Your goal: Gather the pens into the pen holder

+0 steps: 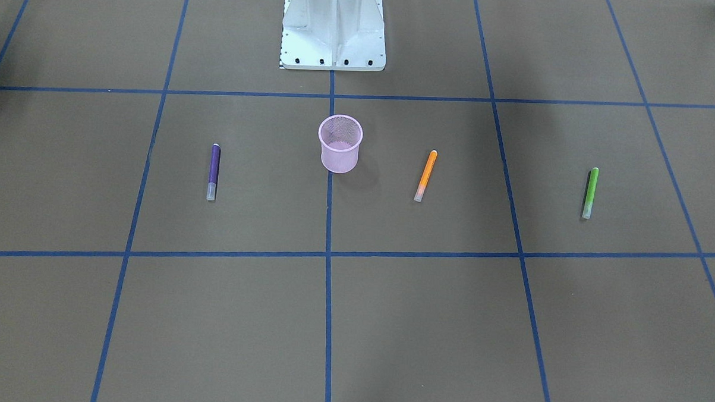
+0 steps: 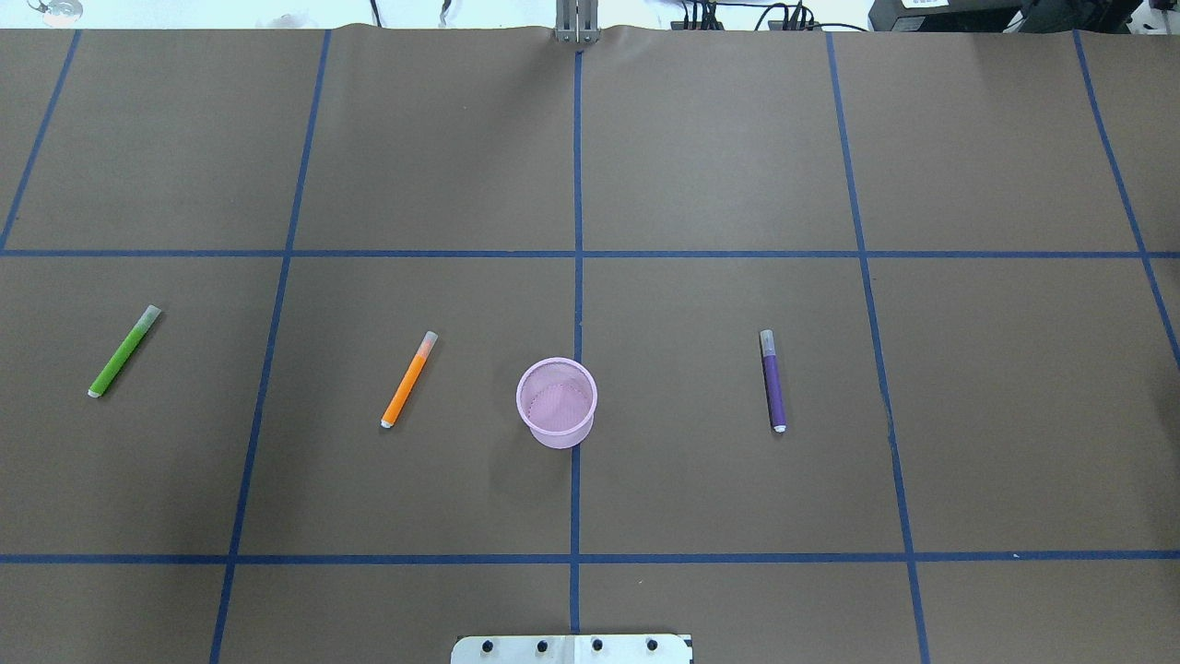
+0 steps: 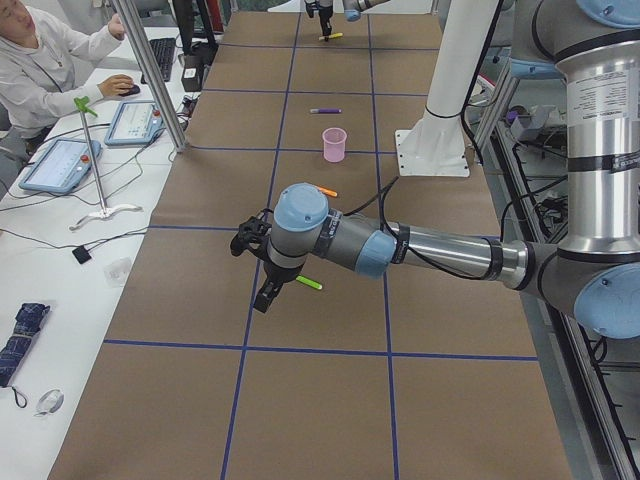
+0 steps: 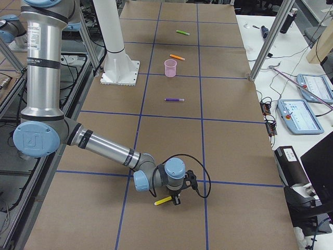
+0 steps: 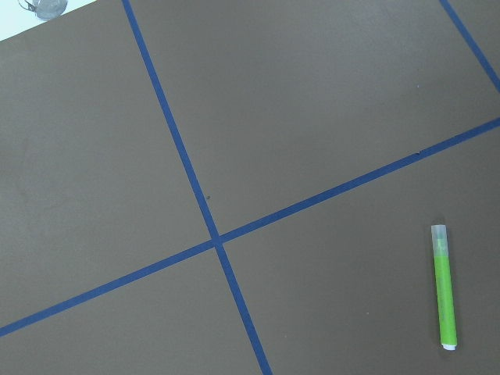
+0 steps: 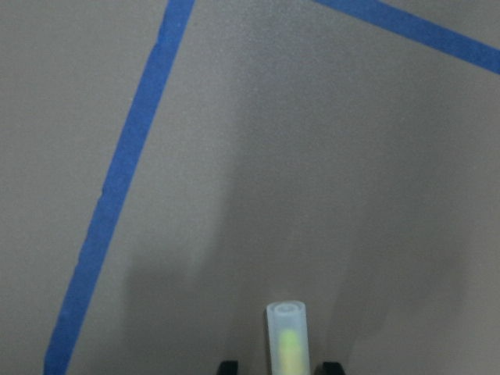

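Observation:
The pink mesh pen holder (image 1: pixel 340 144) (image 2: pixel 556 403) stands upright mid-table. A purple pen (image 2: pixel 772 381), an orange pen (image 2: pixel 408 380) and a green pen (image 2: pixel 124 351) lie flat around it. Over the green pen (image 3: pixel 308 283) hovers my left gripper (image 3: pixel 268 297); I cannot tell its state, and its wrist view shows that pen (image 5: pixel 444 287) at lower right. My right gripper (image 6: pixel 277 367) is low at the table's far right end, open, a fingertip (image 6: pixel 227 366) on either side of the yellow pen (image 6: pixel 287 336) (image 4: pixel 164 201) with small gaps.
The white robot base (image 1: pixel 333 45) sits behind the holder. Blue tape lines (image 2: pixel 576 231) grid the brown table. A person (image 3: pixel 40 60) sits at a side desk with tablets (image 3: pixel 60 165).

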Robot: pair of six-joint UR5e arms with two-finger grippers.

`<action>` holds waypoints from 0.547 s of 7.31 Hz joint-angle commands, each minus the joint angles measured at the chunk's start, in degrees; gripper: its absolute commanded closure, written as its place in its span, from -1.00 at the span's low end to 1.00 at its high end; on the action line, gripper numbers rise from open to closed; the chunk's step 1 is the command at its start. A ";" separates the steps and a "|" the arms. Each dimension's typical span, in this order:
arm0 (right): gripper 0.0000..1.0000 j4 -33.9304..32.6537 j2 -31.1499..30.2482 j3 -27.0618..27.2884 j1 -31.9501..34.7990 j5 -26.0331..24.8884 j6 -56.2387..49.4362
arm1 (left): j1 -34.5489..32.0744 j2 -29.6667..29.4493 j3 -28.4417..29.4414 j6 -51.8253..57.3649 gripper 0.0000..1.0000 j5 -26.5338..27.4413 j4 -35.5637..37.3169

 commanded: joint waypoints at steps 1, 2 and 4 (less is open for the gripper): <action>1.00 0.05 0.18 -0.25 0.00 0.04 0.00 | -0.04 0.00 0.06 -0.05 -1.00 0.00 0.00; 1.00 0.14 0.27 0.18 0.00 0.04 0.00 | -0.04 0.00 -0.03 0.04 -1.00 0.00 0.00; 1.00 -0.04 1.58 2.02 0.00 1.26 0.18 | -0.04 0.00 -0.03 0.04 -1.00 0.00 0.00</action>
